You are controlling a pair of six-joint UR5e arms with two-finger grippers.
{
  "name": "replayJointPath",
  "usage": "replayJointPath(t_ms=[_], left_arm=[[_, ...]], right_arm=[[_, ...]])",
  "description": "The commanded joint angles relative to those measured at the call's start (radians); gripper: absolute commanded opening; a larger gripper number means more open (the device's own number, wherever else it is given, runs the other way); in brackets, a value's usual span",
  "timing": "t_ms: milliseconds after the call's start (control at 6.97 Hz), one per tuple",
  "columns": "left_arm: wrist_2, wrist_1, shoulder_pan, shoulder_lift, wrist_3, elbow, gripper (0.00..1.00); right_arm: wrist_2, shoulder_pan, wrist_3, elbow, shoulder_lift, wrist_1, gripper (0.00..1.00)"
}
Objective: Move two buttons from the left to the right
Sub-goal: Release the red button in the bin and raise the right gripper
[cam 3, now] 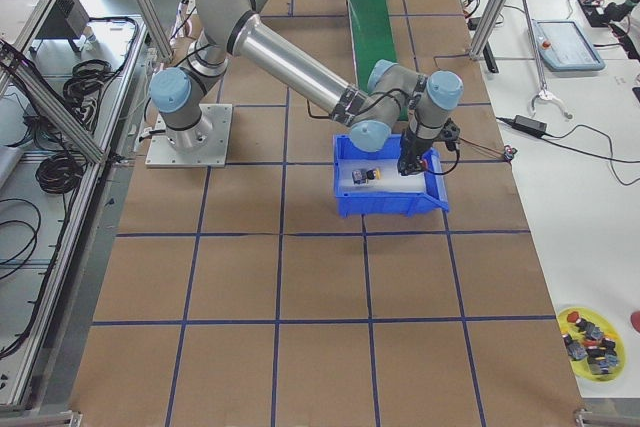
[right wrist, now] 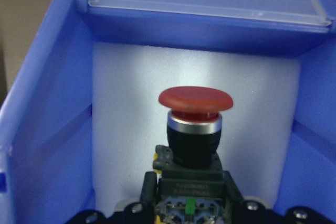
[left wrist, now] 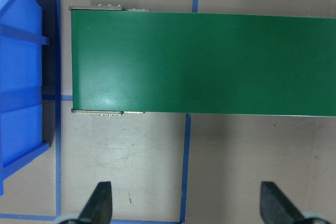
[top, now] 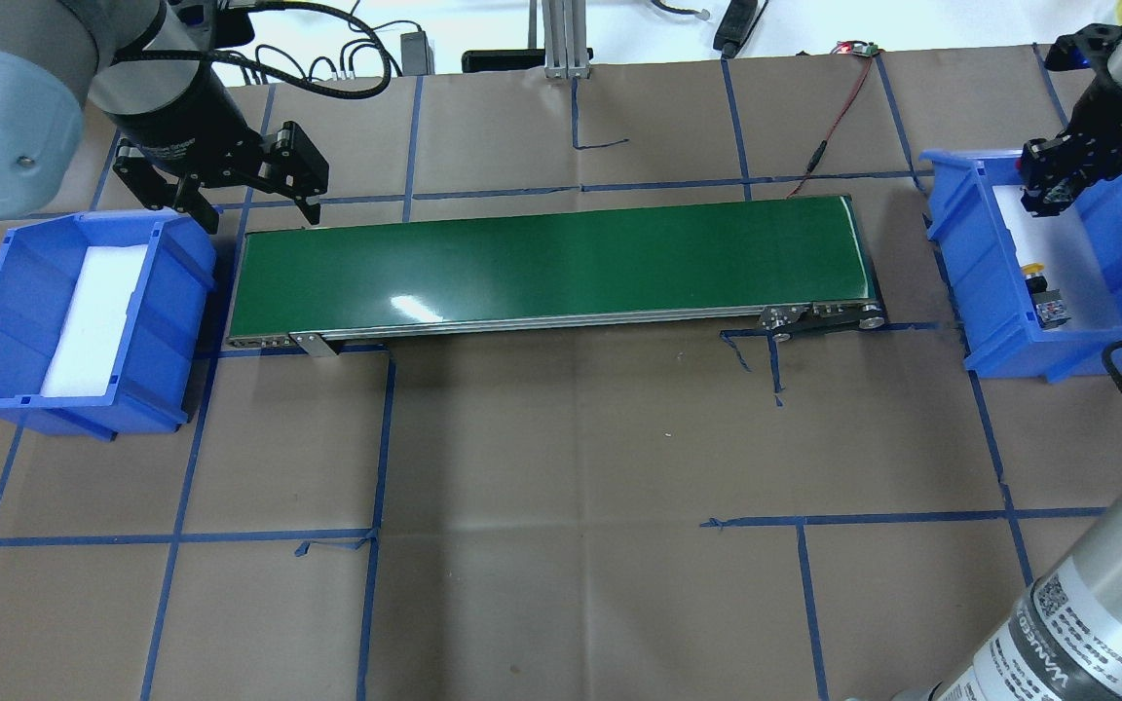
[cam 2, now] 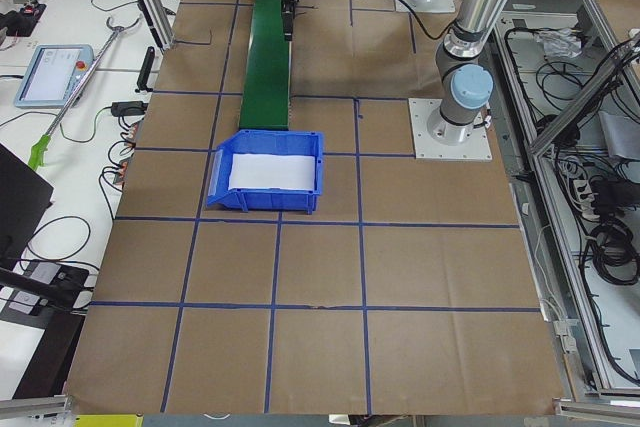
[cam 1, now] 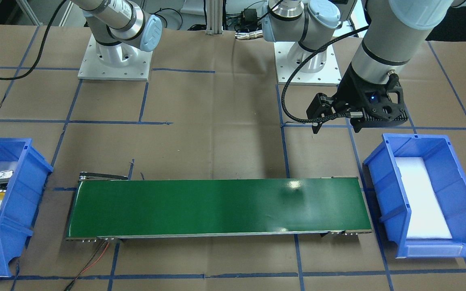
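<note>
In the front-facing view the yellow button (cam 1: 2, 184) lies in the blue bin (cam 1: 22, 190) at 9 o'clock. The left gripper (cam 1: 336, 125) hangs at 2 o'clock, just beside the second bin (cam 1: 382, 182), with its jaws wide.

In the overhead view the yellow button (top: 1043, 292) lies on its side at 3 o'clock. Its long axis goes along the bin and its cap points toward 12 o'clock. The right gripper (top: 1048, 190) points down into that bin.

In the right wrist view the red button (right wrist: 195, 124) is clamped by its body. Its cap is toward 12 o'clock and faces the bin's end wall.

In the left wrist view the fingers (left wrist: 102, 203) are far apart over the paper (left wrist: 236, 150), with the green belt (left wrist: 205, 61) at 12 o'clock.
</note>
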Motion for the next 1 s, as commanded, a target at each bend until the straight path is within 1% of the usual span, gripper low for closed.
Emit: replayJointPath(t_ms=[0,143,287,430,574,860], left_arm=[[0.0,0.0,0.0,0.0,0.0,-0.001,1.0],[-0.002,0.0,0.0,0.0,0.0,-0.001,1.0],[0.0,0.0,0.0,0.0,0.0,-0.001,1.0],[-0.002,0.0,0.0,0.002,0.0,0.001,1.0],[-0.002,0.0,0.0,0.0,0.0,-0.001,1.0],[-0.002,0.0,0.0,0.0,0.0,-0.001,1.0]], right_arm=[[0.0,-0.002,0.0,0.005,0.034,-0.004,0.06],[-0.001,-0.002,-0.006,0.005,0.045,-0.01,0.12],[-0.001,-0.002,-0.006,0.005,0.045,-0.023,0.36],[0.0,-0.003,-0.004,0.007,0.047,-0.023,0.95],[-0.001,-0.003,-0.006,0.005,0.047,-0.023,0.99],[-0.003,-0.003,-0.005,-0.004,0.036,-0.014,1.0]])
